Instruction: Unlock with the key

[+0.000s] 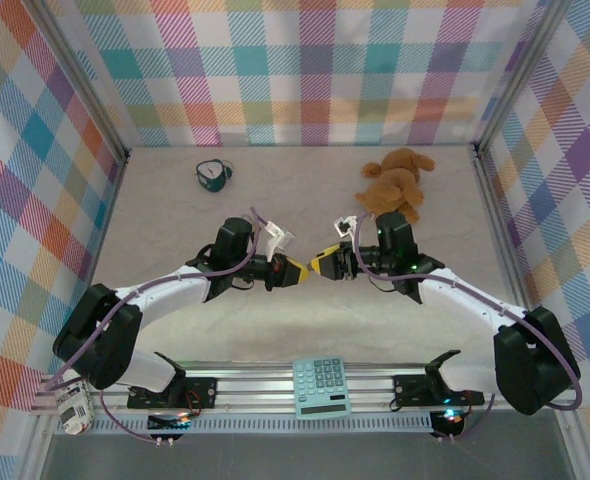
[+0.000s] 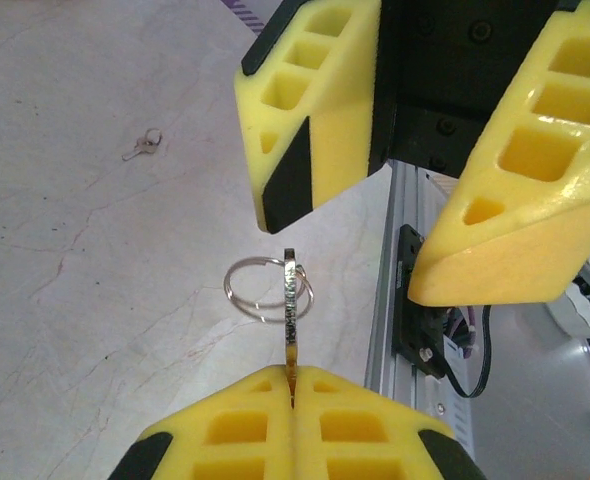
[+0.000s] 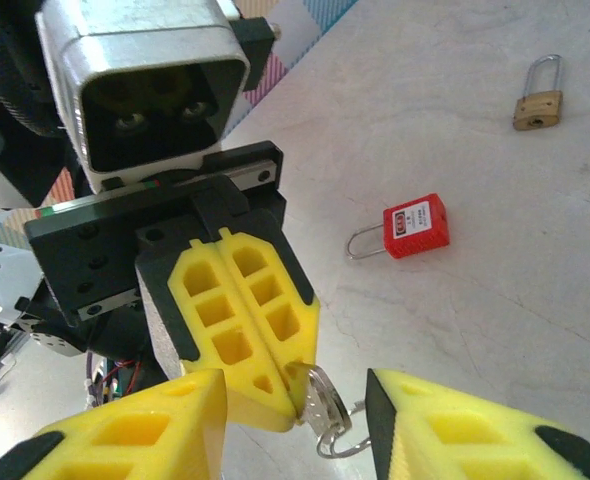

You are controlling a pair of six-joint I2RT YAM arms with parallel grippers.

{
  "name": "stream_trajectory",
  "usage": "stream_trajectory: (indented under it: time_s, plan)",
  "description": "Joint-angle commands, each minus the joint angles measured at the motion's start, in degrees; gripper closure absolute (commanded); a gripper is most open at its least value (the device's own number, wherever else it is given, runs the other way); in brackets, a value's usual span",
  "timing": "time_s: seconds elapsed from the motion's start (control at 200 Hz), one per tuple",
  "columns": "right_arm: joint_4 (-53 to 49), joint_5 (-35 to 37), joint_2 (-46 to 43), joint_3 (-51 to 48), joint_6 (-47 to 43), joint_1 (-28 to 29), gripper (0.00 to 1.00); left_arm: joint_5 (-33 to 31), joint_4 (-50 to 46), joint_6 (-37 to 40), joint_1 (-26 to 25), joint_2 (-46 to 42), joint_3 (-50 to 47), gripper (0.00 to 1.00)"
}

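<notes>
The left arm's jaws are pressed together on the key (image 2: 290, 300), which sticks out edge-on from their tips. The right arm's jaws stand partly apart, one on either side of the key's free end. A red padlock (image 3: 415, 228) lies on the tabletop (image 3: 535, 300) beyond them.

A lab test cell: plaid cloth walls (image 1: 305, 70) on aluminium framing (image 1: 80, 80) enclose the table (image 1: 305, 200).

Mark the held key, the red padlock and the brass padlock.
key (image 3: 321, 398), right wrist view, on its rounded head.
red padlock (image 3: 416, 227), right wrist view, on its red body.
brass padlock (image 3: 536, 110), right wrist view, on its brass body.
</notes>
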Motion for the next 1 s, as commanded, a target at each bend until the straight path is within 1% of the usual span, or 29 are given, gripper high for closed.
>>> stream_trajectory:
  time_s: [0.0,0.085,0.345,0.42,0.455,0.7,0.855,0.995]
  plan:
    - [2.9,-3.9,0.9,1.6,-0.2,-0.4,0.62,2.4,-0.6,-0.3,0.2,-0.2,2.0,1.00]
    - [3.6,-5.1,2.2,1.5,0.4,-0.3,0.66,3.0,-0.1,-0.7,0.2,0.1,2.0,1.00]
    - [3.5,-5.4,2.8,1.0,0.1,-0.4,0.66,3.7,0.4,-0.9,0.2,-0.4,2.1,1.00]
    - [4.4,-6.7,3.5,1.1,0.8,-0.3,0.68,3.6,0.3,-0.8,0.2,0.0,2.1,1.00]
    - [4.7,-6.9,3.7,1.0,0.9,-0.3,0.71,3.6,0.6,-1.0,0.2,0.2,2.2,1.00]
    - [4.9,-8.4,3.1,0.9,1.5,-0.2,0.73,4.1,4.7,-3.8,0.2,0.9,2.2,1.00]
    - [6.6,-8.8,3.1,0.4,2.6,0.7,0.78,4.0,4.9,-4.0,0.2,1.1,2.2,1.00]
    - [5.5,-9.0,2.8,0.8,1.9,1.3,0.83,4.4,4.9,-4.1,0.2,1.6,2.2,1.00]
